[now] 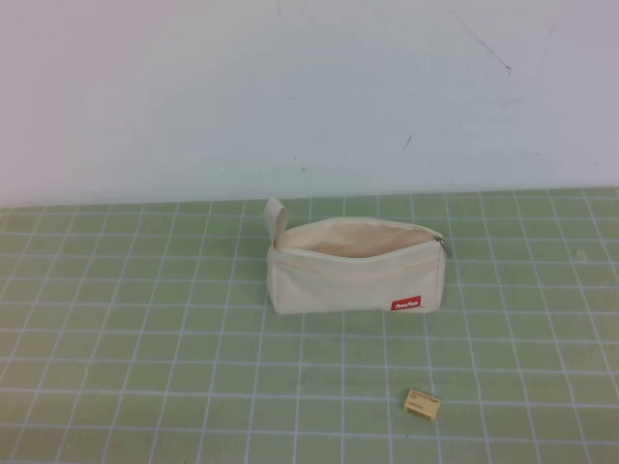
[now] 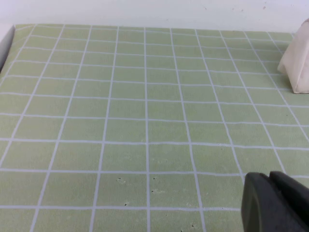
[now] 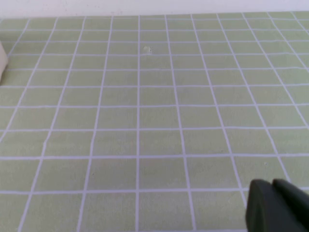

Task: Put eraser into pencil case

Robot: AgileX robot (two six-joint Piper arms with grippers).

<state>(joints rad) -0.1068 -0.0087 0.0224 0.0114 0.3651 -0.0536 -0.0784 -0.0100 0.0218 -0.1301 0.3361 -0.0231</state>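
The cream pencil case [image 1: 356,267] stands mid-table in the high view, its zip open along the top, red label on the front, fabric loop at its left end. One end of it shows in the left wrist view [image 2: 298,63]. The tiny tan eraser [image 1: 422,404] lies on the mat in front of the case, a little to the right. Neither arm shows in the high view. My left gripper [image 2: 270,180] is shut and empty over bare mat. My right gripper [image 3: 270,186] is shut and empty over bare mat.
A green cutting mat [image 1: 145,329] with a white grid covers the table. A white wall [image 1: 309,97] rises behind it. A pale object edge [image 2: 4,41] sits at the mat's far corner in the left wrist view.
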